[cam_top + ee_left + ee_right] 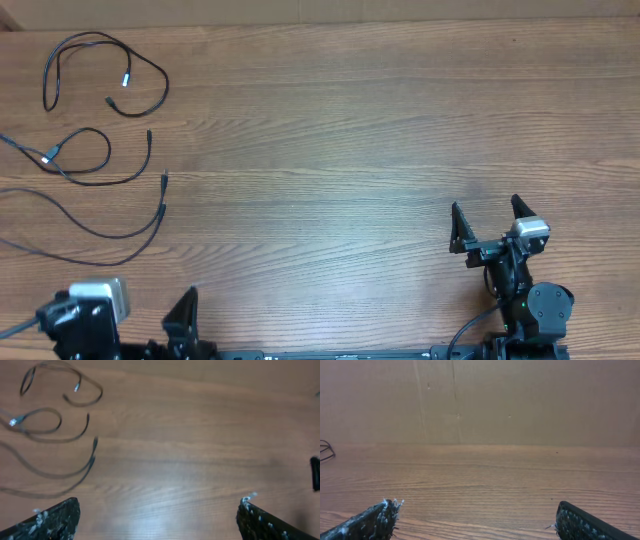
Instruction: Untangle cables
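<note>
Showing cables [105, 130] laid apart at far left; left gripper [157, 512] and right gripper [472, 517] spread wide, empty. Risked re-crossing neighbouring loops if dragged carelessly.

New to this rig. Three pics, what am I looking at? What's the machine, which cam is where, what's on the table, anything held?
It is a robot with two arms at a wooden table, each ending in a two-finger gripper.

The overhead view looks straight down: the right gripper is at the lower right, the left gripper at the bottom left, only partly in frame. The other two views come from cameras on the wrists, so the dark shapes at their bottom corners are each arm's own fingers.

On the table's far left lie the cables: thin black cords in loose loops, some with silver tips.

Both grippers are open and hold nothing.
</note>
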